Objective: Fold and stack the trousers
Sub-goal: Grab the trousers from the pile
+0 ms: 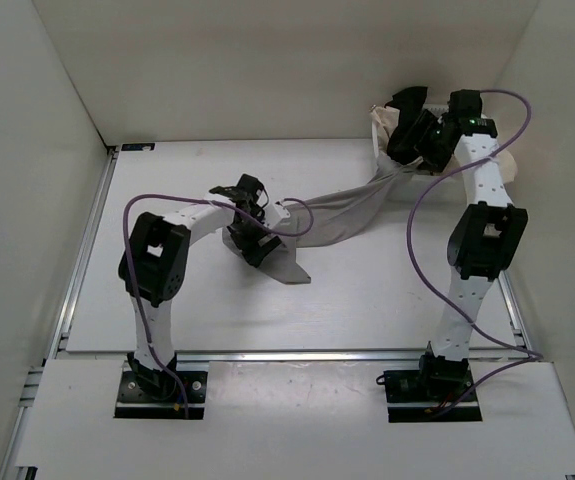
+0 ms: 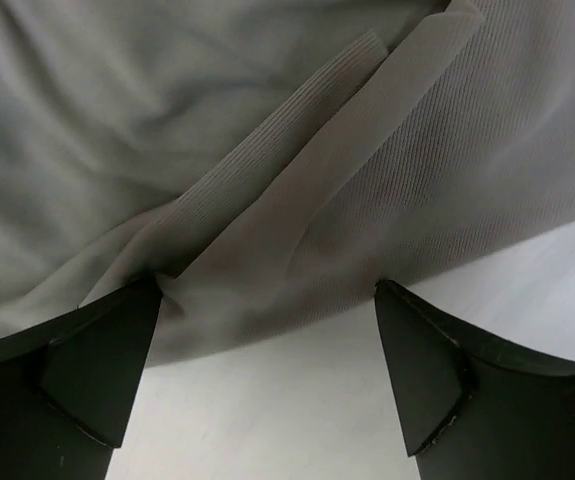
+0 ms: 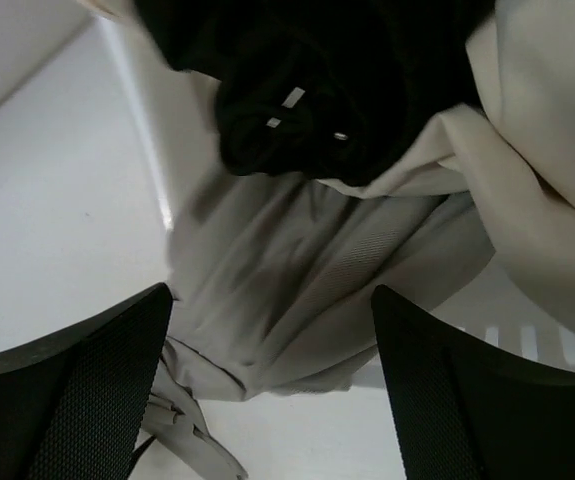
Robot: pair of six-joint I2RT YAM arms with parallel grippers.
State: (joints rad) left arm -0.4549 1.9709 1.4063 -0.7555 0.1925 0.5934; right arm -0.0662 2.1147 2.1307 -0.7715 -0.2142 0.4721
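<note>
White table: soft, finely ribbed mid-grey trousers stretch in a rumpled band from its centre to the far right corner, meeting a black garment and a cream garment. Left gripper and right gripper hang over the cloth, fingers spread wide.

Grey, finely ribbed trousers; a black garment; a cream garment; a white table.

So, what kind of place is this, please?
Probably a robot laboratory cell, not a home: a left arm and a right arm are bolted at the near edge of a plain white table, white panels close it in on three sides, and grey trousers lie there to be handled.
</note>
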